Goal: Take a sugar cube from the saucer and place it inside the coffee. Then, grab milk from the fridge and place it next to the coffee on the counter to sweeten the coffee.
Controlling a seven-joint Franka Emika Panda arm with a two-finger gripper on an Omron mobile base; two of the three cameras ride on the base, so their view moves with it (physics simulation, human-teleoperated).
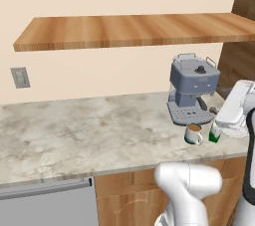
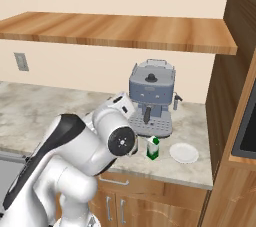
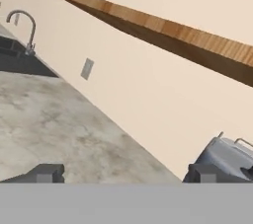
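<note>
Two task items stand together on the table's front edge: the coffee (image 1: pixel 193 133) and, just to its right, the milk (image 2: pixel 153 148), upright. Saucer (image 2: pixel 184 153) lies further right of the coffee, bare as far as I can tell; sugar cube not made out. Espresso machine (image 2: pixel 151 96) sits behind the coffee, wall shelf (image 1: pixel 134 30) above it. Tool (image 3: pixel 126 173) is spread wide with nothing between its tips, aimed along the table toward the wall, a sink and tap (image 3: pixel 22 23) far off. Judgement: milk appears placed. Carton is light, slightly crushable, tippy; grip mid-body across flat sides.
</note>
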